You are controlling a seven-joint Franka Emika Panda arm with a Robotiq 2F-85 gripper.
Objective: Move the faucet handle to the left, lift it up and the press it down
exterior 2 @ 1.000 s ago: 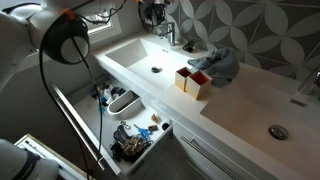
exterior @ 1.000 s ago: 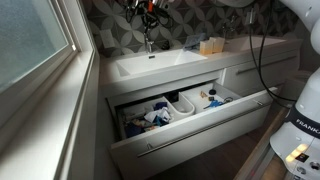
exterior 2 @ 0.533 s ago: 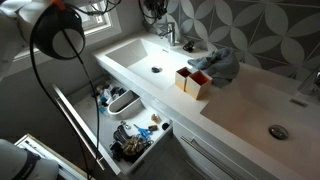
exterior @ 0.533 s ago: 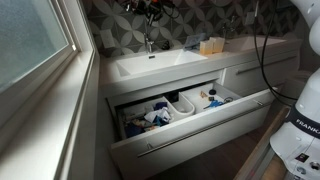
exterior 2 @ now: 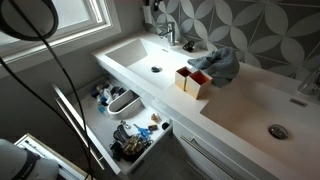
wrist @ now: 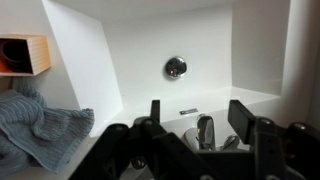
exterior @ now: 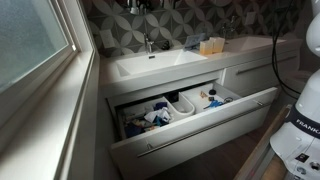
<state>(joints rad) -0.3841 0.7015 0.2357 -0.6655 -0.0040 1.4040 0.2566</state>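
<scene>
Wrist view, looking down into the basin [wrist: 140, 60]: drain [wrist: 176, 67] in the middle of its white floor. At the basin's back rim, low in this view, the faucet handle [wrist: 205, 129], a short chrome lever on a small silver faucet. Gripper [wrist: 197, 106] raised over that back rim, fingers [wrist: 240, 115] spread wide, clamped on nothing. Handle roughly in line with the gap between the two fingers, clear of both, with no touch between chrome and fingers. Height of the tips over the handle not readable from here.

In an exterior view, the faucet [exterior: 148, 43] upright at the middle of the basin's back rim, against the patterned wall; handle too small there to judge for tilt or turn. Only a dark part of the gripper in sight at the top edge of both exterior views, above the faucet and well clear of the basin.

Beside the basin, on the same counter: two small wooden boxes [exterior 2: 194, 81], orange-red inside, close to the basin's side rim, and a crumpled blue-grey towel [exterior 2: 220, 63] just behind the boxes, toward the wall. Under the basin, a drawer [exterior: 190, 125] pulled open, full of clutter.
</scene>
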